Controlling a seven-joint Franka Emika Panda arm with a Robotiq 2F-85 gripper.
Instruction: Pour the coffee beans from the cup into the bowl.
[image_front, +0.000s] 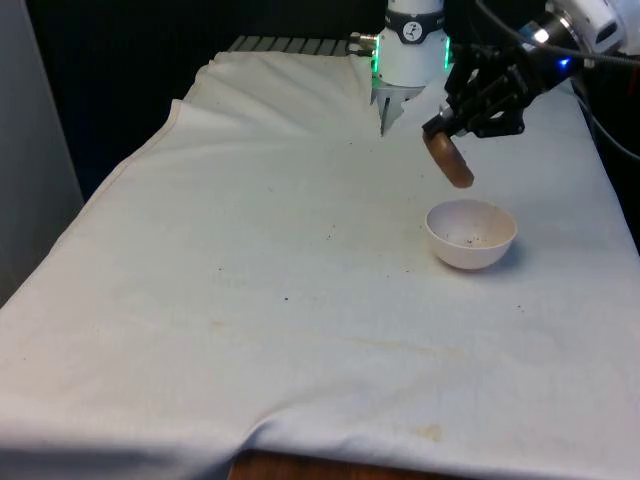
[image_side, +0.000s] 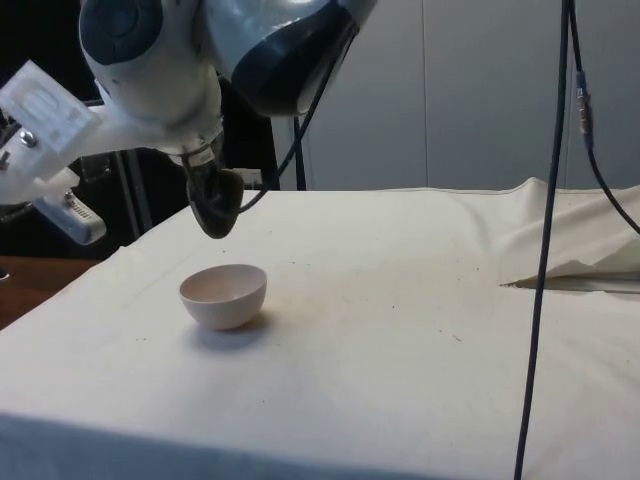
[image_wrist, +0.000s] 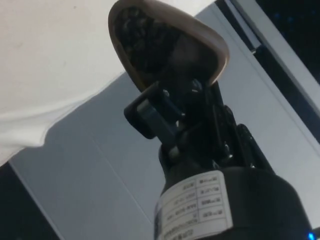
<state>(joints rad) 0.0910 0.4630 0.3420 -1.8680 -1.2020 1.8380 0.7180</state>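
Note:
A brown cup (image_front: 449, 158) hangs tilted steeply above the table, with my gripper (image_front: 440, 128) shut on its rim. In the wrist view the cup (image_wrist: 200, 45) lies on its side and dark coffee beans (image_wrist: 145, 37) still sit inside it. The white bowl (image_front: 471, 234) stands on the cloth just below and slightly towards the front view's right of the cup, with a few dark specks on its inner wall. In the side view the cup (image_side: 218, 205) hovers a short way above the bowl (image_side: 224, 295), apart from it.
The white cloth (image_front: 260, 300) covers the table and carries small dark specks and faint stains. A fold of cloth (image_side: 570, 262) rises at the side view's right. A black cable (image_side: 545, 250) hangs down in the side view.

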